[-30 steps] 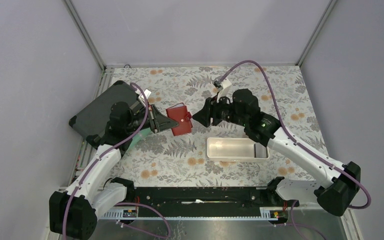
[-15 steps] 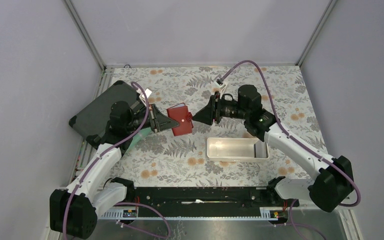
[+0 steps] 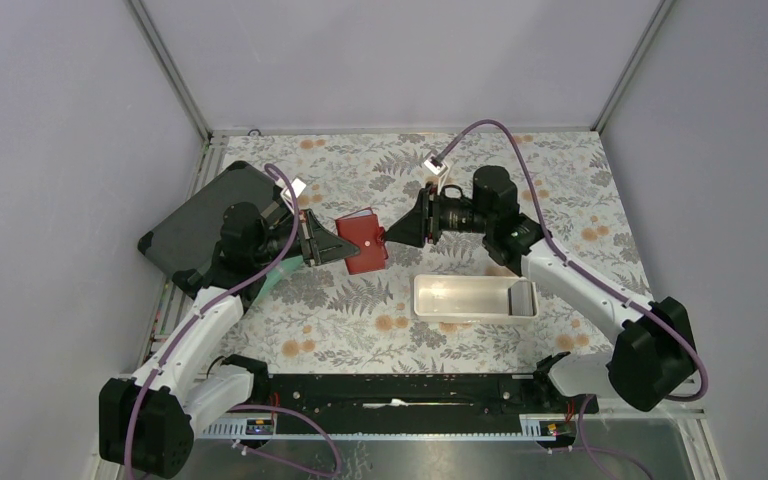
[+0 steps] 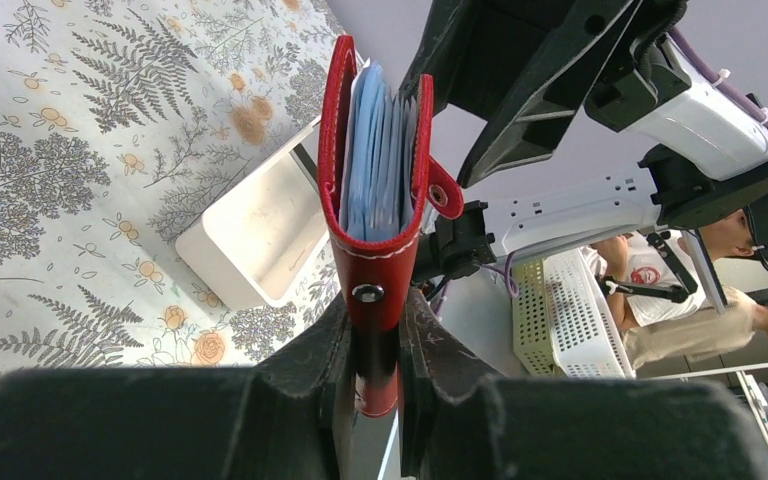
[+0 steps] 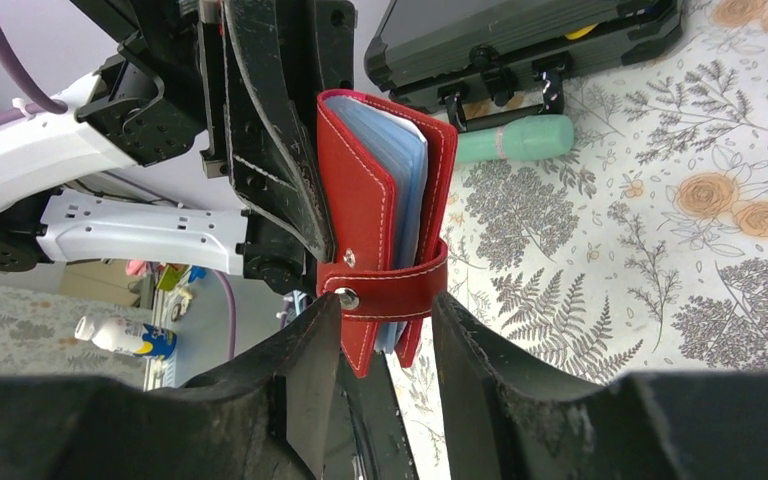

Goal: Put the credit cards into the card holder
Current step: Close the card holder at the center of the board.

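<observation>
Left gripper (image 3: pixel 320 240) is clamped on the red card holder (image 3: pixel 363 240), holding it on edge above the floral table (image 3: pixel 380 320), about centre and left of the right arm. In the left wrist view the fingers (image 4: pixel 300 350) pinch the spine end. Light blue credit cards (image 4: pixel 375 150) sit packed inside. The strap lies unsnapped over the open side. Right gripper (image 5: pixel 390 335) is partly open at the strap, with a finger on either side. The white tray (image 3: pixel 475 297) lies on the table near the holder. The dark case (image 3: pixel 195 225) is behind the left arm.
</observation>
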Robot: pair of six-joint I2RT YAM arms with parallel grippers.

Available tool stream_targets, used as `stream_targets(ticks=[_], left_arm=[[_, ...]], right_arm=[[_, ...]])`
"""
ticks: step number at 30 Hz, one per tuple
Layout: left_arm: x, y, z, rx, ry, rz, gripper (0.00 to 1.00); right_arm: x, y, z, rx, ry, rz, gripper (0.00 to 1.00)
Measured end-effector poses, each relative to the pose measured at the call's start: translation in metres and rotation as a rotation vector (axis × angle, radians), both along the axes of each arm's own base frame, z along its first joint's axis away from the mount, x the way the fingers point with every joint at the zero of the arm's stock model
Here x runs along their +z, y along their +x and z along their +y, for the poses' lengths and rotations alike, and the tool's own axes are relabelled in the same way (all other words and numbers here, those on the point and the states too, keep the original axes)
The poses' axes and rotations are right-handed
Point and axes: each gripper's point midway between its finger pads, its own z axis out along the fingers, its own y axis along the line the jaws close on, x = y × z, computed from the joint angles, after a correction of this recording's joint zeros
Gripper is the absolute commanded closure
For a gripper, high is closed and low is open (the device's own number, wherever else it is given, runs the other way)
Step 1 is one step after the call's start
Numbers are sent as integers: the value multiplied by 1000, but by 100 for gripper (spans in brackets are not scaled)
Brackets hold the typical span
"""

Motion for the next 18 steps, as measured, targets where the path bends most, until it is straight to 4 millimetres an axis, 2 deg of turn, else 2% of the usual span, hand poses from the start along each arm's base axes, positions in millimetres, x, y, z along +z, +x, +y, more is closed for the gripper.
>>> stream_targets(ticks=[10, 18], left_arm=[[2, -3, -2, -17, -4, -11, 100], [3, -5, -3, -28, -7, -18, 100]], right_arm=[[-12, -1, 2, 54, 0, 28, 52], [-12, -3, 5, 89, 18, 37, 55]])
